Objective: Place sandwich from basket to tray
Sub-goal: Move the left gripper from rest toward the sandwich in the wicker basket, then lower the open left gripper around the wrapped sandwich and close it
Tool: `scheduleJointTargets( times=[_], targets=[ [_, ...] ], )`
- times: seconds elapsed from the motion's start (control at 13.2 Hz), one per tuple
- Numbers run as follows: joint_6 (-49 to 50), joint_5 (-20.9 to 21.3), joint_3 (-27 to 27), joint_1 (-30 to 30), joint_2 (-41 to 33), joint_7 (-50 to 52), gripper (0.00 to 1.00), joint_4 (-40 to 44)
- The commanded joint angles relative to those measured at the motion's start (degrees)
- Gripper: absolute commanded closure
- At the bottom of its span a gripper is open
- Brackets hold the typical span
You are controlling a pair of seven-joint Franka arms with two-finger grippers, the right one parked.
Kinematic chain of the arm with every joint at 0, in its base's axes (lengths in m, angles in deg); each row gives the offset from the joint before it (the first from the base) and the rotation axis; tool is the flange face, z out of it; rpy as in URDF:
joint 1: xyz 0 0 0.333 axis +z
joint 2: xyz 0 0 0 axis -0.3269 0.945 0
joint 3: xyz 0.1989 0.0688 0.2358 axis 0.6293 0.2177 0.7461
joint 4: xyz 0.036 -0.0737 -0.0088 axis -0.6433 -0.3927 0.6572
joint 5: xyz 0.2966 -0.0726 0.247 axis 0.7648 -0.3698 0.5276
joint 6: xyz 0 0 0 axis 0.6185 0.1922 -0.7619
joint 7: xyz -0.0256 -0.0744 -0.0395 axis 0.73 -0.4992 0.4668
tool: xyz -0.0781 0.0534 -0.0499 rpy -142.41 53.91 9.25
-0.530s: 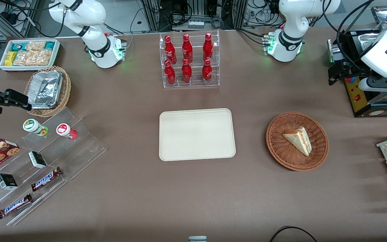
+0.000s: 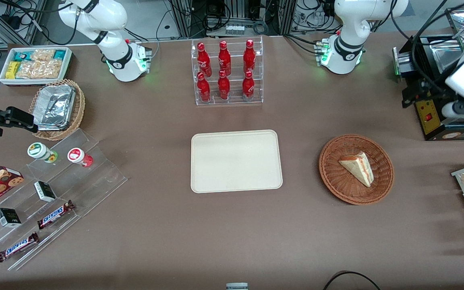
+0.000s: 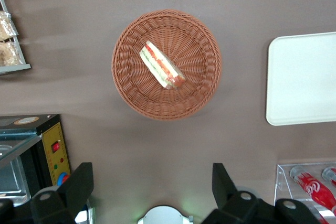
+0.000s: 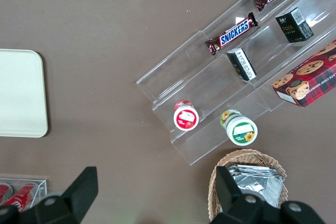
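The cream-beige rectangular plastic tray [image 2: 236,161] lies bare at the middle of the brown table [image 2: 167,233], about midway between its near and rear edges. Beside it, toward the working arm's end and level with it, sits the round reddish-brown woven wicker basket [image 2: 356,169]. In that basket lies the small triangular sandwich wedge of pale bread [image 2: 357,168], resting on its side with the red-pink and green filling edge [image 3: 164,67] showing to the wrist camera.

Farther from the front camera, at the working arm's end of the table and well above the surface, hangs the left arm's gripper [image 3: 149,195]. Its two dark fingers [image 3: 79,184] stand wide apart with nothing between them, and it is well apart from the basket.

The step in hand looks like the approach. To do it well, I would bring the gripper over the basket's middle, turn the wrist so the fingers close across the wedge's flat bread faces and not along its length, and descend inside the rim without touching the wicker. Soft bread will likely deform, so a gentle squeeze near the thick end seems safest.
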Motion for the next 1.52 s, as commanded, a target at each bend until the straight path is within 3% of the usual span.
scheduleJointTargets(
  times=[0.0, 0.38, 0.61, 0.98, 1.44],
  targets=[
    [-9.60, 1.00, 0.01, 0.80, -0.33, -0.39, 0.00, -9.38],
    [-29.37, 1.00, 0.01, 2.74, -0.43, 4.88, 0.00, -25.13],
    [-39.58, 1.00, 0.10, 2.74, 1.32, 13.90, 0.00, -30.86],
    [-49.80, 1.00, -0.51, 1.77, 7.21, 33.23, 0.00, -32.63],
    [-52.62, 1.00, -1.91, 1.59, 9.85, 39.59, 0.00, -32.63]
  ],
)
